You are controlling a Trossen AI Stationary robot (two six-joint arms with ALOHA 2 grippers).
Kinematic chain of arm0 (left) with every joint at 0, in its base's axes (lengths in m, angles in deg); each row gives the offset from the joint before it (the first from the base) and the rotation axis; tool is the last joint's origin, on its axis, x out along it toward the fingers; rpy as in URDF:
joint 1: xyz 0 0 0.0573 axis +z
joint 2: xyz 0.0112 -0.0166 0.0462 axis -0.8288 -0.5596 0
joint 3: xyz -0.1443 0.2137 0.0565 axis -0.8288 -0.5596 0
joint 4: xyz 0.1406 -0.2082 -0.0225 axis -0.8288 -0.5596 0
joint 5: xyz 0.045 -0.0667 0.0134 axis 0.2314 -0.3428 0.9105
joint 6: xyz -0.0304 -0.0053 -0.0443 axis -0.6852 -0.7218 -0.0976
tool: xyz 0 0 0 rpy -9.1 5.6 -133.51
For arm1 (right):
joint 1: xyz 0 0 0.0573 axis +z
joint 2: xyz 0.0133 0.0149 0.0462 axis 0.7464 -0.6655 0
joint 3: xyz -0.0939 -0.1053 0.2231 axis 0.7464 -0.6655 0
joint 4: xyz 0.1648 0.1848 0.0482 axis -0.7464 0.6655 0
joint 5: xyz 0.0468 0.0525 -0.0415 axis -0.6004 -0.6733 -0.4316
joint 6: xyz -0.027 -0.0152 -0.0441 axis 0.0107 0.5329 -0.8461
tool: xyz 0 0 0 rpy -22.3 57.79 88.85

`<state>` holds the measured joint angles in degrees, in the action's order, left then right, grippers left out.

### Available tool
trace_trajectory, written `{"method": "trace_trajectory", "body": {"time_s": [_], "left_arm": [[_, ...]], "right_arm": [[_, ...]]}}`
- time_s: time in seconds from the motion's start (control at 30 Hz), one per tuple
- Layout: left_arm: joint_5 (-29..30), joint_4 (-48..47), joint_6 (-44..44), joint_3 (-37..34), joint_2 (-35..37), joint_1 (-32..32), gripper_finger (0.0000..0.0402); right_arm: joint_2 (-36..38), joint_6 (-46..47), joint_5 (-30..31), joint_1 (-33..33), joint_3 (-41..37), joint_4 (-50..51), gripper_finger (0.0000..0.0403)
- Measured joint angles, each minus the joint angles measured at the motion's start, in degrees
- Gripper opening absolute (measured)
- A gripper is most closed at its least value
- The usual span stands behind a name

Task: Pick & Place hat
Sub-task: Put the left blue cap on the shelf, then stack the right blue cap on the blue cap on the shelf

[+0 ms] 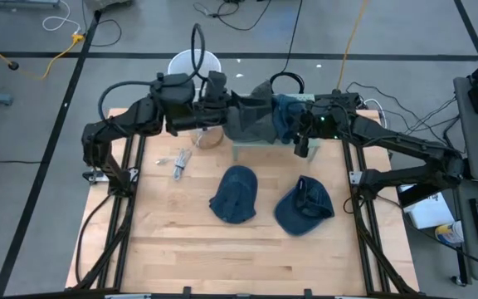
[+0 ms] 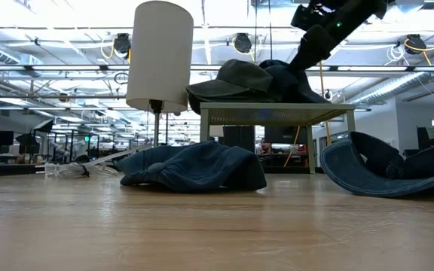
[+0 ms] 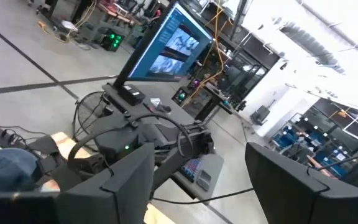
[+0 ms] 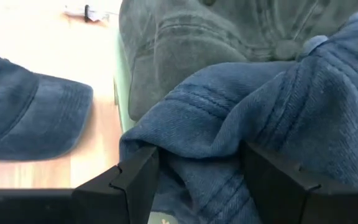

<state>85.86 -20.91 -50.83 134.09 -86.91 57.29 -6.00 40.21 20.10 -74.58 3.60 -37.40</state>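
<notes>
A pale green stand at the table's far middle bears a grey-green cap and, to its right, a blue denim cap; both also show in the low view, the grey-green cap and the blue cap. My right gripper is open, with its fingers on either side of a bunched part of the blue cap. My left gripper is open and empty, in the air beside the grey-green cap's far left. Two more blue caps lie on the table: one crown up, one upturned. My right gripper's fingers stand astride a bunched fold of the blue cap, coming from the table's right and slanting down. The cloth fills the gap and meets both inner sides; whether they press it I cannot tell. The cap rests on the stand.
A lamp with a white cylindrical shade stands on the table's far part, left of the stand. A bundle of pale cable lies on the table's left part. The wood in front of the two lying caps is bare.
</notes>
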Motion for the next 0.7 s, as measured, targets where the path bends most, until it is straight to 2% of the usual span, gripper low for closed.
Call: {"method": "trace_trajectory", "body": {"time_s": [0.23, 0.43, 0.7], "left_arm": [[-3.09, 0.00, -0.68, -0.02, -0.12, -0.08, 0.0249], [-3.85, -2.79, -0.49, -0.02, -0.13, 0.71, 0.0261], [-14.41, -11.47, 0.16, -0.02, -0.13, 2.04, 0.0266]], "right_arm": [[3.89, 1.22, 3.26, 0.87, -0.04, -2.48, 0.0215], [7.38, 9.44, 2.92, 0.90, -0.02, 0.10, 0.0215], [14.70, 25.75, -0.18, 5.08, 0.77, 5.96, 0.0215]]}}
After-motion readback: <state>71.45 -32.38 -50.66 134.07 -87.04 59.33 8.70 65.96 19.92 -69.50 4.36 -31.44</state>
